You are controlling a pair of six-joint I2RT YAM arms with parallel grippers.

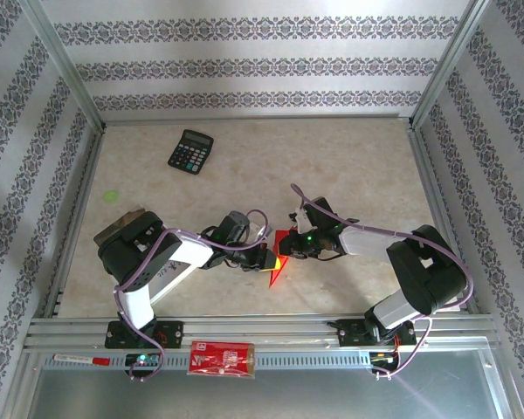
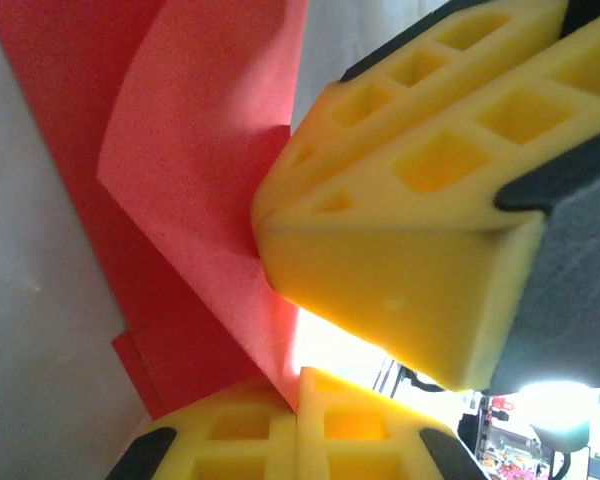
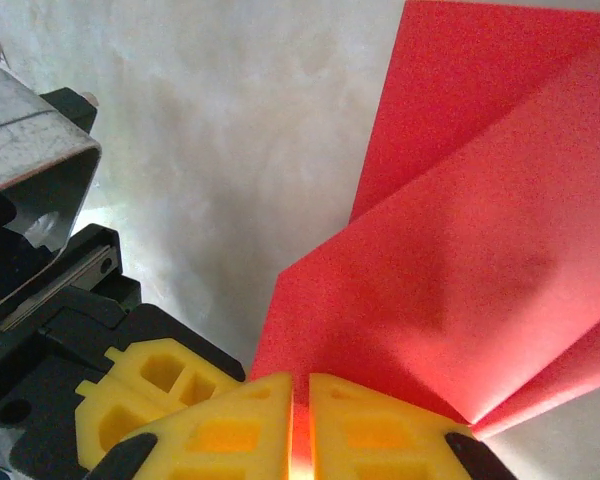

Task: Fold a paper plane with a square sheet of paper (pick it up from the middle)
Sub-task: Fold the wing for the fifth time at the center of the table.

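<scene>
The square sheet of paper [image 1: 278,272] is bright red and folded into pointed, overlapping layers, held up between the two arms near the table's front middle. My left gripper [image 1: 268,259] is shut on one folded edge; in the left wrist view its yellow fingertips [image 2: 298,420] pinch the red paper [image 2: 190,170]. My right gripper [image 1: 289,249] faces it from the right, almost touching. In the right wrist view that gripper [image 3: 302,430] is slightly open at the lower edge of the paper [image 3: 460,270]. The right fingers [image 2: 420,200] loom close in the left wrist view.
A black calculator [image 1: 190,151] lies at the back left of the beige table [image 1: 349,166]. A red printed packet [image 1: 221,359] sits on the metal rail in front. A small green mark [image 1: 112,196] is at the left. Metal frame posts bound the sides.
</scene>
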